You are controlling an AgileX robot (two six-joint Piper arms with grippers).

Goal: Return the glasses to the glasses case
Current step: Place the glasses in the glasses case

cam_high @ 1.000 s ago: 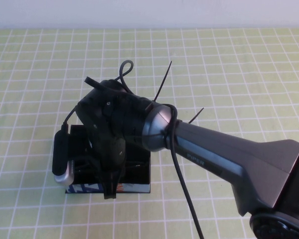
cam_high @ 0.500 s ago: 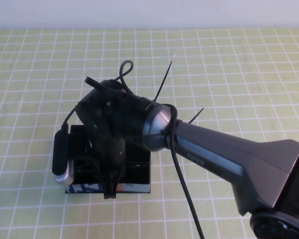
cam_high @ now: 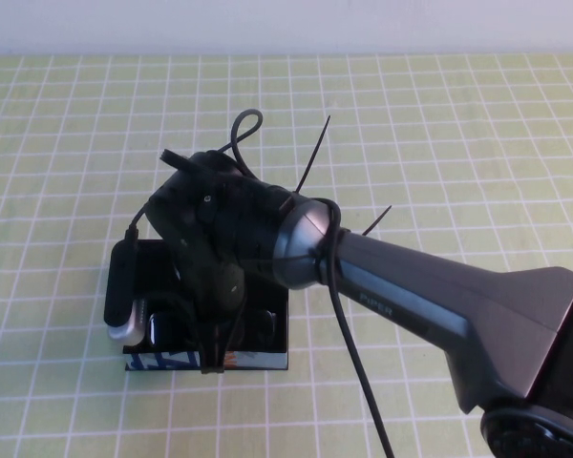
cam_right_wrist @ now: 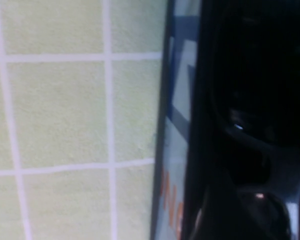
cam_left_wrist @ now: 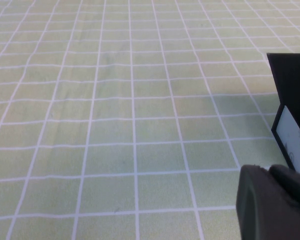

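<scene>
The glasses case (cam_high: 258, 361) is a black open box with a blue, white and orange front, lying at the lower left of centre on the cloth. The black glasses (cam_high: 264, 324) lie low inside it, a lens showing on each side of my right gripper (cam_high: 213, 355). That gripper points down into the case and is partly open at the middle of the glasses. In the right wrist view the patterned front (cam_right_wrist: 176, 150) and the glasses (cam_right_wrist: 250, 135) in the dark interior show. My left gripper (cam_left_wrist: 271, 202) is held well above the cloth beside the case (cam_left_wrist: 292, 95).
A yellow-green cloth with a white grid (cam_high: 439, 143) covers the table. My right arm (cam_high: 430, 305) with its cable crosses from the lower right and hides the back of the case. A white wall runs along the far edge.
My right gripper has opened wider in the case. Both lenses of the glasses now show inside the case.
</scene>
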